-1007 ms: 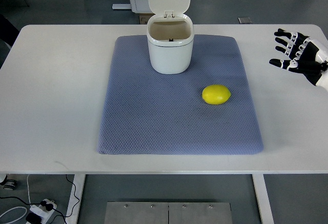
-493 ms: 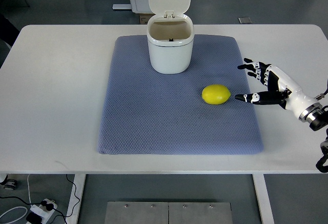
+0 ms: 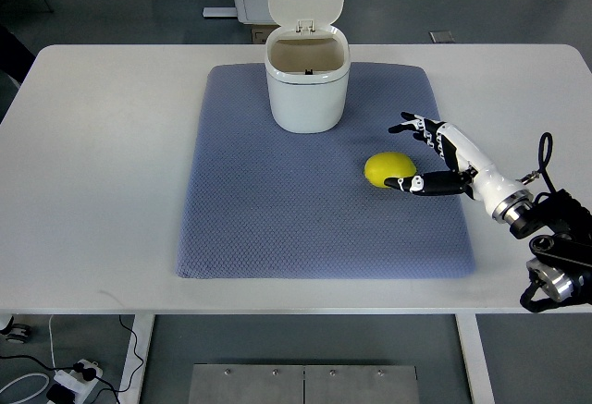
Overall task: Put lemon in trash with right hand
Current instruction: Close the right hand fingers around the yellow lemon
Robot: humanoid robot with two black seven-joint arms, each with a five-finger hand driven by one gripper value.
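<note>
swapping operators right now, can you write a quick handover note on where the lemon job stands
Right hand: fingers spread open at the lemon's right side, thumb tip at or against its lower right edge; nothing grasped.
Left hand: not in view.
Lemon: lying on the blue mat, to the front right of the trash bin.
Trash bin: upright at the back of the mat, lid flipped open; nothing can be seen inside it from this angle.
Done: hand brought to the lemon.
Left: close on the lemon, lift it, carry it over the bin opening, release.
</note>
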